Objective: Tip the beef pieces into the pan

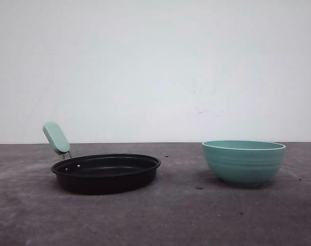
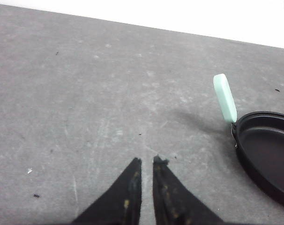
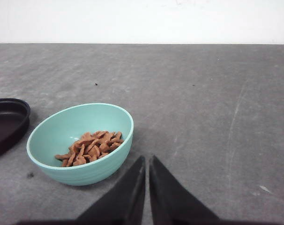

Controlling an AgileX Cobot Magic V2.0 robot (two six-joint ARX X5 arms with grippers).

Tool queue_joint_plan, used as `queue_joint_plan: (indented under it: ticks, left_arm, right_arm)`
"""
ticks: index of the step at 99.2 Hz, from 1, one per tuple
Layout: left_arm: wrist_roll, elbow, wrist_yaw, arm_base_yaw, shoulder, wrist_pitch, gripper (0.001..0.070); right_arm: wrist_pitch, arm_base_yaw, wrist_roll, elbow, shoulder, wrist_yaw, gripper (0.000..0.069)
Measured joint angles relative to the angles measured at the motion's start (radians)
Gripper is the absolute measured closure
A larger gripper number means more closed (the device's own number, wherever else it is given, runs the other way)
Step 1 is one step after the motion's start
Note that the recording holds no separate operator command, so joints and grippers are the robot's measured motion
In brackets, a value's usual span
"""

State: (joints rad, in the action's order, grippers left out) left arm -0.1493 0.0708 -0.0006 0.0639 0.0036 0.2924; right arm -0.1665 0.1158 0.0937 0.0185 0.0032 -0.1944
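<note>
Beef pieces point(image 3: 90, 147) heaped in teal bowl point(image 1: 244, 162), right of empty pan point(image 1: 105, 172) on table point(image 1: 176, 215). Left end effector point(image 2: 147, 161) & right end effector point(image 3: 147, 159) both closed, holding nothing.

Grey table point(image 1: 160, 215), teal bowl point(image 1: 244, 162)

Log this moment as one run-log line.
orange-brown beef pieces: in teal ribbed bowl | shallow black frying pan: empty | left tool: shut | right tool: shut
</note>
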Motion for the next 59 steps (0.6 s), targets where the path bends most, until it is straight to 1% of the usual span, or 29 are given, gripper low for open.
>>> queue_joint_plan:
  ticks: [11,22,33,41,43,48,53,59]
  left_arm:
    - [0.01,0.0,-0.006,0.0,0.0,-0.001,0.0691]
    - [0.074,-0.002,-0.049,0.0,0.0,-0.006,0.0691]
    - [0.105,-0.002,-0.05,0.0,0.0,-0.006,0.0691]
    - [0.107,-0.003,-0.049,0.0,0.0,-0.011,0.0691]
    - [0.103,-0.004,-0.045,0.0,0.0,-0.013,0.0691]
    - [0.062,-0.008,-0.014,0.0,0.0,-0.027,0.0691]
    - [-0.001,-0.012,0.012,0.0,0.0,-0.044,0.0691]
    - [-0.082,-0.018,0.018,0.0,0.0,-0.067,0.0691]
  right_arm:
    - [0.0,0.0,0.0,0.0,0.0,0.0,0.0679]
    - [0.0,0.0,0.0,0.0,0.0,0.0,0.0679]
    - [0.0,0.0,0.011,0.0,0.0,-0.008,0.0679]
    - [0.003,0.0,0.038,0.0,0.0,-0.013,0.0679]
    - [0.006,0.0,0.047,-0.001,0.0,-0.013,0.0679]
    - [0.014,0.0,0.074,-0.001,0.0,-0.013,0.0679]
    - [0.03,0.0,0.105,-0.002,0.0,-0.012,0.0679]
    - [0.048,0.0,0.134,-0.002,0.0,-0.011,0.0679]
